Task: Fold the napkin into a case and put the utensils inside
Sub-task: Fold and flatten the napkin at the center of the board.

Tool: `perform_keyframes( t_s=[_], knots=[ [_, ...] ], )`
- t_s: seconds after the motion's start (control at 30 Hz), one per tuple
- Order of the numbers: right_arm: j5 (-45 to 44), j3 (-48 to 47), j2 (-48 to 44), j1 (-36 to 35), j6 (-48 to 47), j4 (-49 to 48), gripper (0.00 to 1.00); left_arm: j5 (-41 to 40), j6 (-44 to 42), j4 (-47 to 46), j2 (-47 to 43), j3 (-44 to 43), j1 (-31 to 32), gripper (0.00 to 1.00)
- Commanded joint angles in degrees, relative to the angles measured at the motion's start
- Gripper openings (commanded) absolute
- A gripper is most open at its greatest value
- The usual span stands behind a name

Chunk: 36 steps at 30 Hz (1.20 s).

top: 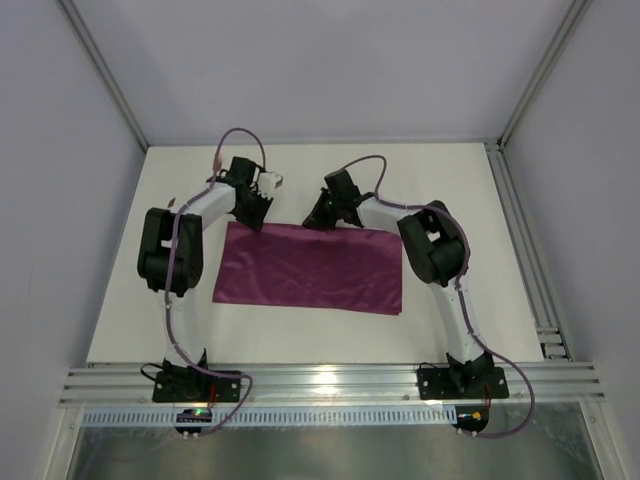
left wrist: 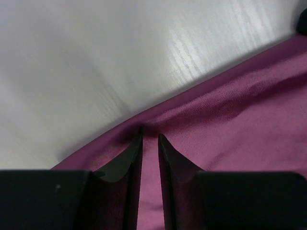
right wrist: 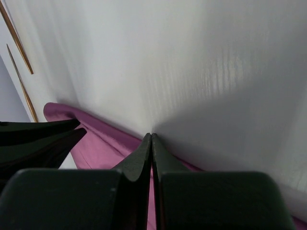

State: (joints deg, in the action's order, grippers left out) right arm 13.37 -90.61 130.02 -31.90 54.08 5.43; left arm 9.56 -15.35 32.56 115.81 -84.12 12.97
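Left claw (left wrist: 149,133) touches the edge of the plum-purple shiny cloth napkin (top: 310,270) at its tips; right claw (right wrist: 151,135), pressed together there, matches (paired touch presumably keeps the fold even).

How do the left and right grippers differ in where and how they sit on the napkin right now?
The left gripper touches puckered napkin cloth, with a narrow gap showing between its fingers; the right gripper has its fingers pressed fully together. The left sits near the napkin's far left corner, the right near the middle of the far edge. Both are at that far edge.
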Motion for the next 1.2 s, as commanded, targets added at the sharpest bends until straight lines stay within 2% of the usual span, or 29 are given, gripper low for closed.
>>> perform_keyframes(
  t_s=[0.0, 0.27, 0.43, 0.57, 0.77, 0.93, 1.17],
  knots=[
    [-0.62, -3.26, 1.02, -0.36, 2.86, -1.04, 0.04, -1.47, -0.11, -0.30, 0.82, -2.45, -0.67, 0.21],
    [-1.94, -4.48, 1.38, 0.43, 1.73, 0.02, 0.04, -2.09, 1.29, -1.09, 2.84, -2.72, -1.02, 0.22],
    [-3.26, -10.11, -1.34, -0.26, -5.90, 3.36, 0.04, -2.00, 1.73, -1.44, 2.93, -2.46, -1.02, 0.22],
    [-2.73, -8.54, -4.33, -2.46, -8.03, 0.55, 0.04, -1.92, 2.26, -1.71, 3.02, -2.54, -1.11, 0.22],
    [4.64, -5.45, -1.88, -4.57, -0.92, -7.89, 0.04, -1.65, 2.87, -1.88, 2.67, -2.19, -1.02, 0.22],
    [5.62, -7.82, 2.43, -6.33, 1.81, -9.03, 0.04, -1.65, 3.05, -2.32, 2.58, -2.28, -1.02, 0.23],
    [1.76, -9.67, 6.38, -6.86, 2.87, -7.02, 0.04, -1.65, 3.49, -2.85, 3.02, -2.19, -1.11, 0.24]
  ],
)
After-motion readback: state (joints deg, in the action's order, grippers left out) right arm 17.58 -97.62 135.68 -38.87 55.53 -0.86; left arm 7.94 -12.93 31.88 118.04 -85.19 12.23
